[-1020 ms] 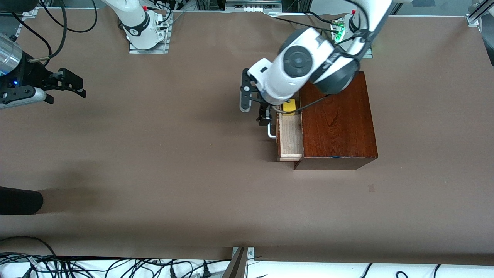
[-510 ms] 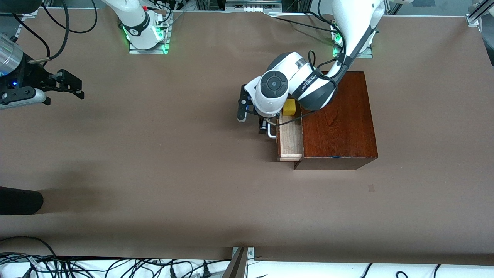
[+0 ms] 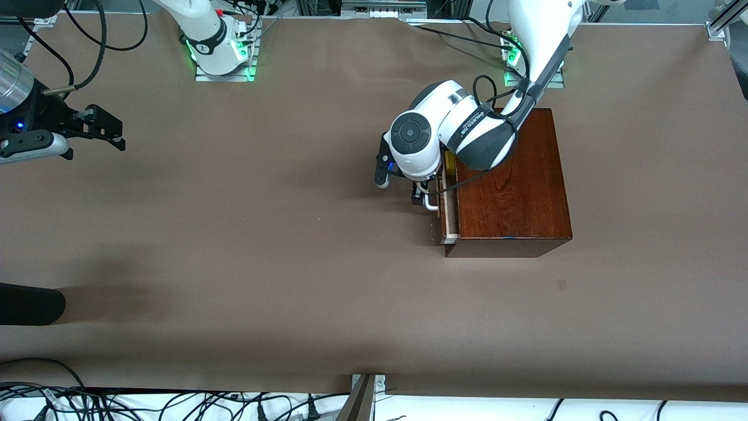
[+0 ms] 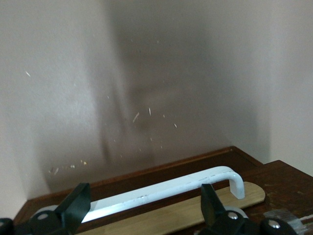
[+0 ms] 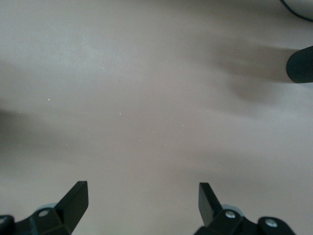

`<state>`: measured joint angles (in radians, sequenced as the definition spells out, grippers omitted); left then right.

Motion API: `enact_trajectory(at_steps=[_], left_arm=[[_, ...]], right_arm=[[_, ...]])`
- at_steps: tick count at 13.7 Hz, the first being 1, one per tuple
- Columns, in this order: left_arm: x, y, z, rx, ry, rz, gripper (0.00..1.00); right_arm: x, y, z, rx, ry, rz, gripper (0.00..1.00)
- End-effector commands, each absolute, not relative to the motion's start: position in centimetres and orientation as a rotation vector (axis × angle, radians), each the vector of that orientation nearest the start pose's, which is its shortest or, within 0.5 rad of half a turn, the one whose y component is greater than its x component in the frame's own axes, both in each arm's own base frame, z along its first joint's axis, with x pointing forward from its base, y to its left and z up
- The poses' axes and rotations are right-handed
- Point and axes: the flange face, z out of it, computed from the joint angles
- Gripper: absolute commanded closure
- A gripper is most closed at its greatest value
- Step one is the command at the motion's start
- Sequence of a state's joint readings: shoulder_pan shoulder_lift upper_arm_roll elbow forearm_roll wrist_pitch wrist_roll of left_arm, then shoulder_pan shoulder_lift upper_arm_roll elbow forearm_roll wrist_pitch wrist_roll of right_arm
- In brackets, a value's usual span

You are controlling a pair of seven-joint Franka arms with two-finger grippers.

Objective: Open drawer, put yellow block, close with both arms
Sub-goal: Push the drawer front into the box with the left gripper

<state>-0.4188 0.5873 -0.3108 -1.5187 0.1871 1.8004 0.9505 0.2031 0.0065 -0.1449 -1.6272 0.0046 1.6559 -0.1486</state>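
The dark reddish-brown wooden box (image 3: 508,181) stands toward the left arm's end of the table. Its drawer (image 3: 449,221) is pushed almost fully in, with only a thin pale-wood strip showing. Of the yellow block (image 3: 449,160) a sliver shows in the drawer, under the left arm's wrist. My left gripper (image 3: 418,196) is down at the drawer front, open. In the left wrist view the white handle (image 4: 166,191) runs across between the two fingers of the left gripper (image 4: 143,192). My right gripper (image 3: 96,143) waits open over bare table at the right arm's end, with nothing between the jaws of the right gripper (image 5: 142,188).
A black rounded object (image 3: 29,304) lies at the table's edge at the right arm's end, nearer the front camera; the right wrist view shows that black object (image 5: 301,66) too. Both arm bases stand along the back edge. Cables run below the table's front edge.
The drawer has slid from well out to almost shut. The left gripper came down and moved with it toward the box. The yellow block is now mostly hidden. The right arm barely moved.
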Motion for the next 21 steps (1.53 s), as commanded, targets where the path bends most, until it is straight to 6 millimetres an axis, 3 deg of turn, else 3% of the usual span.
enact_trajectory(at_steps=[1, 5, 9, 10, 15, 17, 21], left_arm=[[54.2, -37.5, 30.8, -2.022, 2.327, 0.536, 0.00], [54.2, -36.9, 30.7, -1.997, 2.309, 0.582, 0.00], [54.2, -37.8, 31.6, -2.022, 2.315, 0.532, 0.00], [54.0, -38.3, 32.5, -2.062, 2.316, 0.504, 0.00], [55.1, -39.8, 41.0, -2.496, 2.170, 0.266, 0.00], [56.5, -37.1, 44.7, -2.676, 1.977, 0.198, 0.00], [58.6, -25.8, 52.0, -2.939, 1.441, 0.230, 0.00]], right_arm=[[56.3, 4.1, 60.8, -3.129, -0.316, -0.036, 0.00], [56.3, 4.0, 60.8, -3.128, -0.328, -0.036, 0.00], [56.3, 3.9, 60.8, -3.128, -0.333, -0.039, 0.00], [56.3, 4.0, 60.8, -3.128, -0.335, -0.043, 0.00], [56.2, 4.2, 61.0, -3.127, -0.340, -0.043, 0.00], [56.3, 4.4, 61.0, -3.128, -0.347, -0.051, 0.00], [56.3, 4.7, 61.1, -3.131, -0.355, -0.063, 0.00]])
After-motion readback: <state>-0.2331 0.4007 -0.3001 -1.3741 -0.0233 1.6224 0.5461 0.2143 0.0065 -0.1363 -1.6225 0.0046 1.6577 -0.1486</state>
